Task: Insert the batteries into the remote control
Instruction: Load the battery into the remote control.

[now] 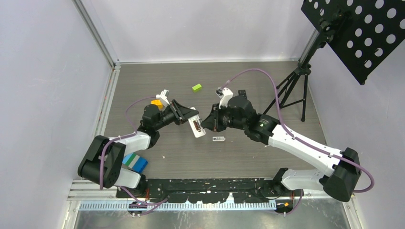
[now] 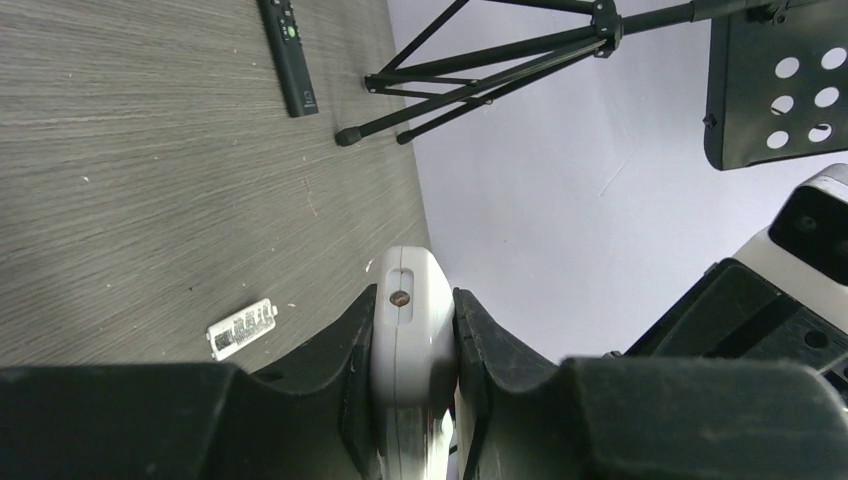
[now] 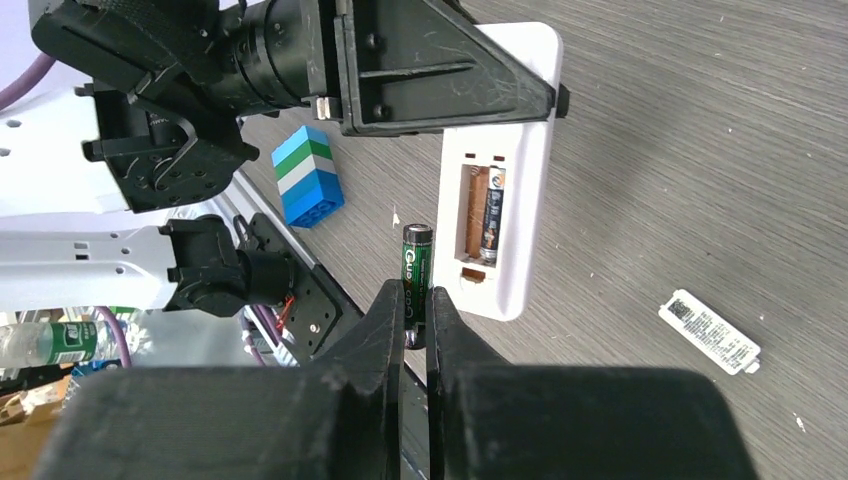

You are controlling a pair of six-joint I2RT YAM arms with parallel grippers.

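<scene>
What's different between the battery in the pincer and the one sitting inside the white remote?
The held battery is clamped in the right pincer, beside the white remote; the seated battery lies sunk inside that remote. The held battery shows green lettering; the seated battery's markings look pale. Both are slim dark cylinders, roughly parallel.

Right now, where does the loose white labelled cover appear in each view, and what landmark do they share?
Top external: cover just below centre.
Left wrist: cover lower left.
Right wrist: cover lower right.
Shared landmark: white remote in the left gripper, beside it.
</scene>
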